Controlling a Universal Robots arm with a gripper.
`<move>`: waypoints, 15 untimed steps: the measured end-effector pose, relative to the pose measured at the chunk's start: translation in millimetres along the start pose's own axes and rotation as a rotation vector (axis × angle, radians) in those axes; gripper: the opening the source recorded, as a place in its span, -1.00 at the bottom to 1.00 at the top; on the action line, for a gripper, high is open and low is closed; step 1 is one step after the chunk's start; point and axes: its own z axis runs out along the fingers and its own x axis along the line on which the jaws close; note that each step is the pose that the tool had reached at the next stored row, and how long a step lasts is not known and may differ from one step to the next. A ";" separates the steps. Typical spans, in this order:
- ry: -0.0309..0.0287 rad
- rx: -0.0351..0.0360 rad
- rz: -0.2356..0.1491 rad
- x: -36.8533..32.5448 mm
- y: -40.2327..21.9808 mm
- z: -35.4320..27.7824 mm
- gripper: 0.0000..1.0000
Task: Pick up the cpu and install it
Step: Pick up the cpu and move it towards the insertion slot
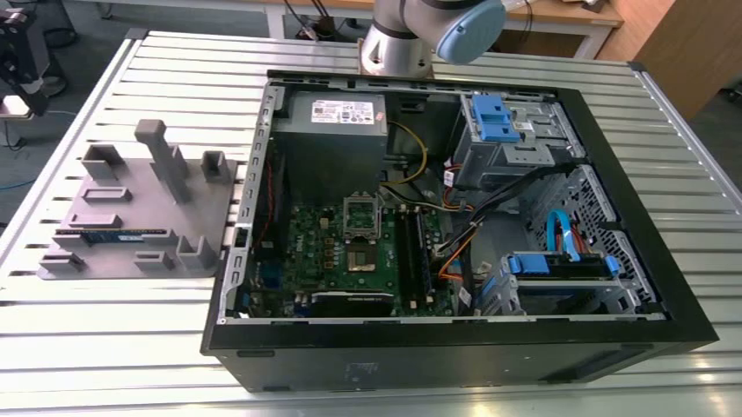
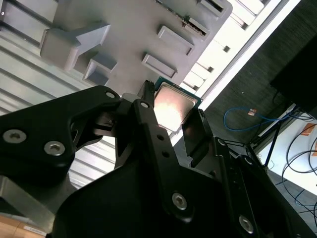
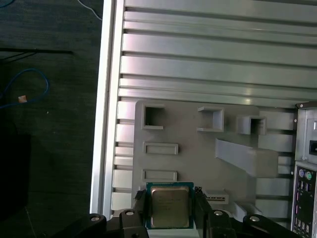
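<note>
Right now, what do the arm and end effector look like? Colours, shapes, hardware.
The matte black end effector is built from angular link plates fastened with silver socket-head screws. Its two black fingers are narrow and flat-sided. In the exterior view, the silver-grey cylindrical arm tube carries a round light blue joint cap.

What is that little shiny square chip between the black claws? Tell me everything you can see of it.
The cpu is a small flat square chip: a shiny silver-grey metal top on a thin green board that shows as a border around it. In both wrist views it sits between the two black fingers of the hand, which grip opposite edges. It looks held clear above the grey tray, metal face towards the cameras.
</note>
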 end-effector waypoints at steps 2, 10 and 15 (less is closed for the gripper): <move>0.0000 0.0000 0.000 0.0 0.0 -0.1 -0.06; 0.0003 0.0001 0.000 -3.8 -0.2 -0.3 -0.06; 0.0003 0.0001 0.000 -13.0 -0.6 0.0 -0.06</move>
